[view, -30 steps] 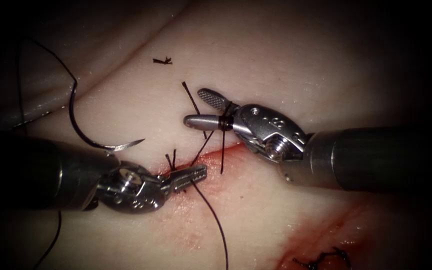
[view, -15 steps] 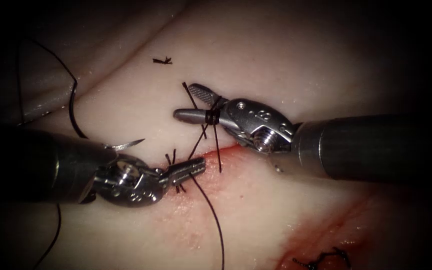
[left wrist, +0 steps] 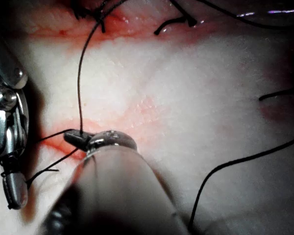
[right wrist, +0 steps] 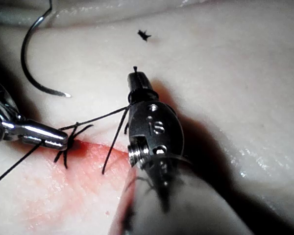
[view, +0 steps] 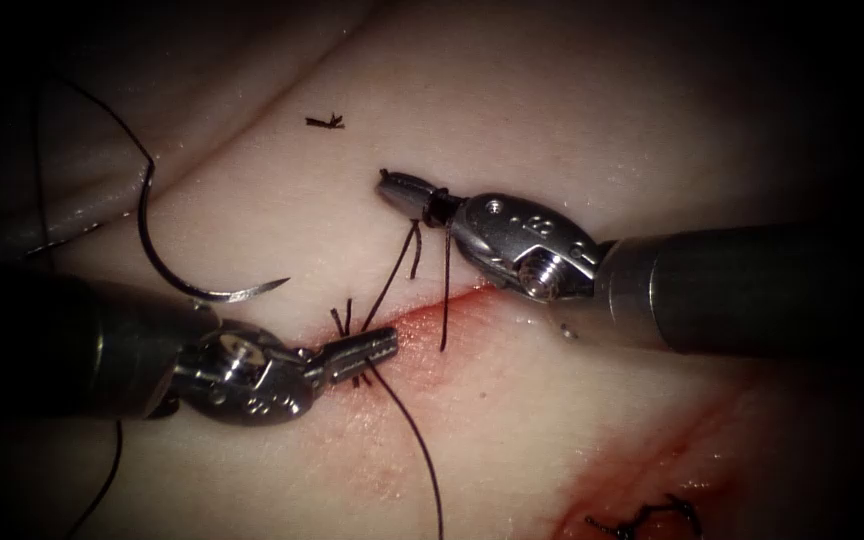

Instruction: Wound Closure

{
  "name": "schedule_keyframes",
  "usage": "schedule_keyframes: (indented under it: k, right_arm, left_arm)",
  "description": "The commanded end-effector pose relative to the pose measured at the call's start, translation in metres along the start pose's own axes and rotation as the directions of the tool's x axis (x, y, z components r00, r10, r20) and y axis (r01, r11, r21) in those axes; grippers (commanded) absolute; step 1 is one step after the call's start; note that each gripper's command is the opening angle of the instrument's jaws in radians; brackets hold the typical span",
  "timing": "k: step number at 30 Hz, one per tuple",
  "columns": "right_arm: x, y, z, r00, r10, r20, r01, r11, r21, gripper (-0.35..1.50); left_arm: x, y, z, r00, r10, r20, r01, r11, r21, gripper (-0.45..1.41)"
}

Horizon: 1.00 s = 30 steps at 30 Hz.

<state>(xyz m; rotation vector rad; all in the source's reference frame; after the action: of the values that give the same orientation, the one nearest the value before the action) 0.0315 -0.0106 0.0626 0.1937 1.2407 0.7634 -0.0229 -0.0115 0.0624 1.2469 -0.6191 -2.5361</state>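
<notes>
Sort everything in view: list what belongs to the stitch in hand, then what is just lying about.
In use:
- left tool, shut on the thread beside the cut
- right tool, shut on the thread's short end, loops wound round it
- tissue

Lying about:
- needle, free on the tissue left of the cut, held by neither tool
- thread scrap
- old knot

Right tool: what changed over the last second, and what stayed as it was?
The right tool, open a second ago with thread wound round it, has shut on the short thread end. The left tool shifted slightly left, staying shut on the long thread. The needle lay untouched on the tissue, left of the cut.
</notes>
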Motion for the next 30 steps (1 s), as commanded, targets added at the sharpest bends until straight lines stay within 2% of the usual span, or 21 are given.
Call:
schedule_keyframes:
  k: [1, 5, 12, 20, 26, 28, 30]
  right_arm:
    - [-0.0008, -0.0006, 0.0, 1.0, -0.005, -0.024, 0.005, 1.0, 0.01, -0.35]
    - [-0.001, -0.001, -0.0019, 0.996, -0.041, -0.074, 0.043, 0.999, 0.016, -0.35]
    - [-0.0018, -0.0027, -0.0046, 0.981, -0.121, -0.155, 0.124, 0.992, 0.015, -0.35]
    - [-0.0033, -0.0065, -0.0059, 0.969, -0.172, -0.177, 0.181, 0.983, 0.034, -0.35]
    - [-0.0047, -0.0069, -0.0061, 0.996, 0.023, -0.089, -0.018, 0.998, 0.06, -0.35]
    - [-0.0053, -0.0068, -0.0062, 0.996, 0.066, -0.067, -0.062, 0.996, 0.063, -0.35]
    - [-0.0067, -0.0067, -0.0066, 0.981, 0.191, -0.029, -0.189, 0.98, 0.065, -0.35]
  left_arm:
    - [-0.0001, 0.0004, 0.0003, 1.0, -0.022, -0.002, 0.022, 1.0, -0.003, -0.45]
    - [-0.0006, -0.0005, -0.0004, 0.997, -0.08, 0.019, 0.081, 0.997, -0.003, -0.45]
    - [-0.0025, -0.0045, -0.003, 0.979, -0.195, 0.067, 0.193, 0.981, 0.026, -0.45]
    - [-0.0049, -0.0099, -0.0061, 0.964, -0.249, 0.098, 0.243, 0.968, 0.065, -0.45]
    - [-0.005, -0.0118, -0.0067, 0.959, -0.267, 0.1, 0.261, 0.963, 0.066, -0.45]
    - [-0.0053, -0.0123, -0.0068, 0.958, -0.269, 0.099, 0.264, 0.962, 0.062, -0.45]
    - [-0.006, -0.0133, -0.007, 0.956, -0.274, 0.108, 0.269, 0.961, 0.06, -0.45]
